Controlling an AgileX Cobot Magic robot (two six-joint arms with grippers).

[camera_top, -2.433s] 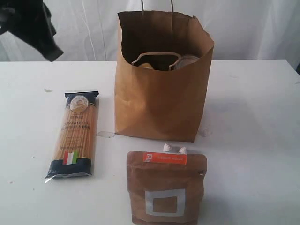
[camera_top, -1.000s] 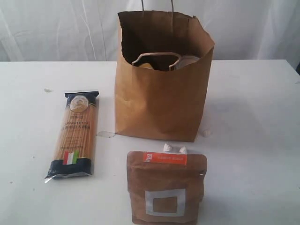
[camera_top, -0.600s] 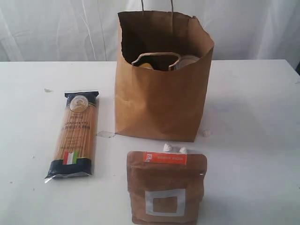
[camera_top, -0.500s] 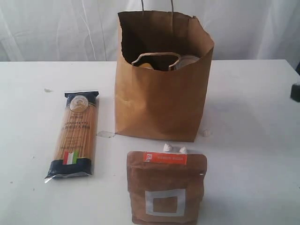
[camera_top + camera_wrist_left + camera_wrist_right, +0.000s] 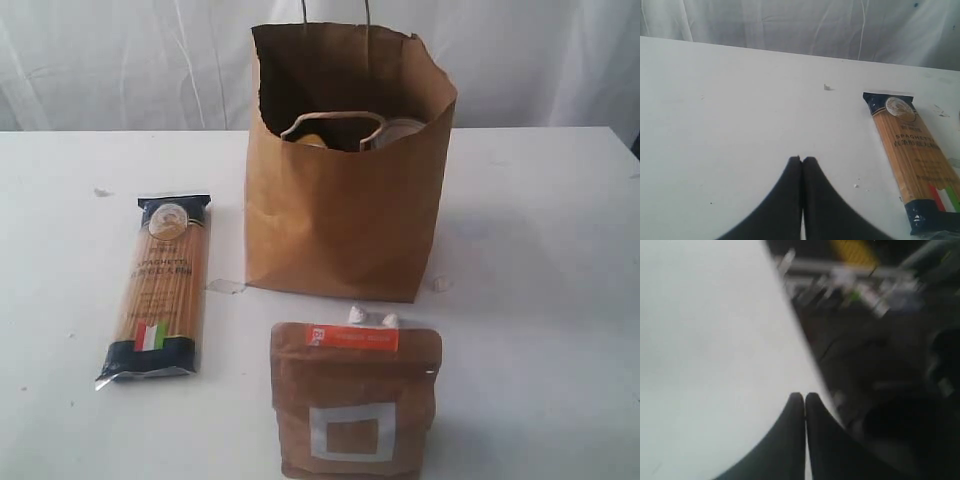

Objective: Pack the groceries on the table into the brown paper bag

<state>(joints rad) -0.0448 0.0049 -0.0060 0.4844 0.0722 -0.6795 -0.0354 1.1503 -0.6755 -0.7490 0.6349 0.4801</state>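
White counter [image 5: 560, 250] spreads beneath the left fingers [image 5: 790, 192], clenched and empty, with the clear spaghetti packet with dark ends [image 5: 912, 150] lying flat ahead, off to one side. At the counter's edge the right fingers [image 5: 790, 437] hang clenched, empty. The tall brown paper bag [image 5: 340, 230] stands upright, the brown pouch with orange label [image 5: 352, 400] near it.

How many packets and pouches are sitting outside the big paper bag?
spaghetti packet: 1
brown pouch: 1
Total: 2, both on the table outside the brown paper bag.
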